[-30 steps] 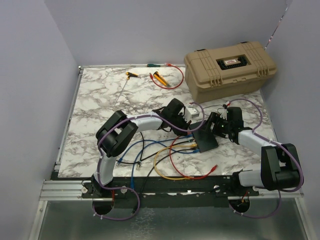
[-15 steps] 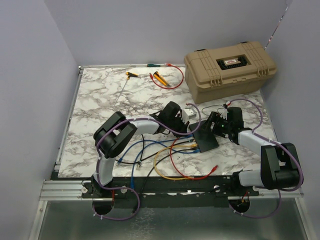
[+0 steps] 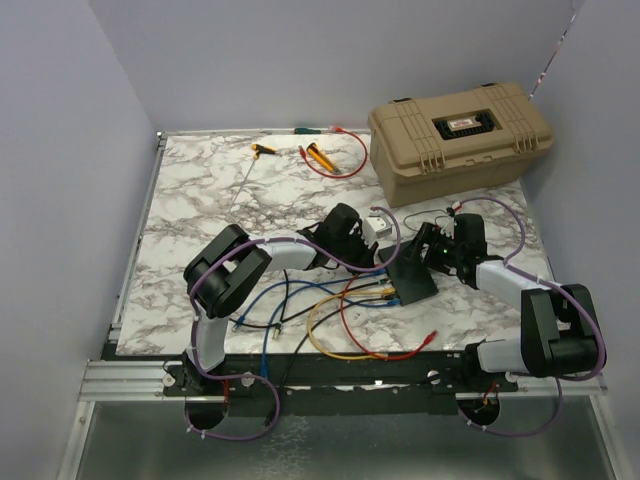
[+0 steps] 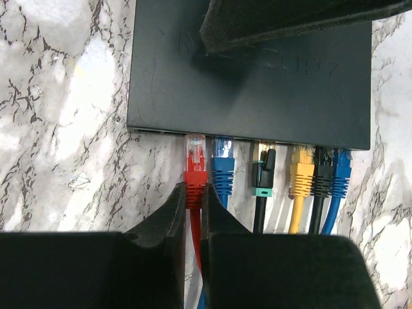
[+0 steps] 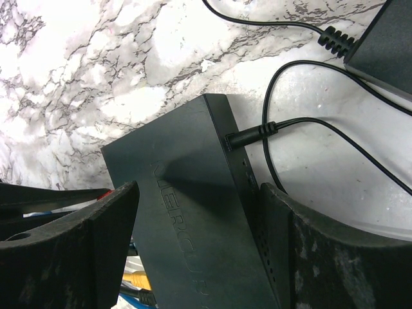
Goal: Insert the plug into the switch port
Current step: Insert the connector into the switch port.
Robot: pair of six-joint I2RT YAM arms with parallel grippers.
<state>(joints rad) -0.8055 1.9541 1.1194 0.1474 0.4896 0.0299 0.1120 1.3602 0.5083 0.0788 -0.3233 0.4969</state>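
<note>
The switch (image 4: 257, 84) is a flat dark-grey box lying on the marble table, also seen in the top view (image 3: 412, 280). Its port edge faces my left gripper (image 4: 194, 188), which is shut on the boot of a red plug (image 4: 194, 161). The plug's clear tip sits just short of the leftmost port, in line with it. Blue, black, yellow, black and blue plugs (image 4: 299, 174) sit in the ports to its right. My right gripper (image 5: 199, 192) is open over the switch (image 5: 193, 219), one finger above its top and the other by its back edge.
The thin black power cord (image 5: 302, 71) runs from the switch's back to a dark adapter (image 5: 386, 38). A big tan case (image 3: 460, 135) stands at the back right. Loose red and yellow cables (image 3: 345, 345) loop near the front edge. Screwdrivers (image 3: 262, 150) lie at the back.
My left wrist has shifted slightly left and nearer with the red plug held. The right arm and the switch have stayed where they were.
</note>
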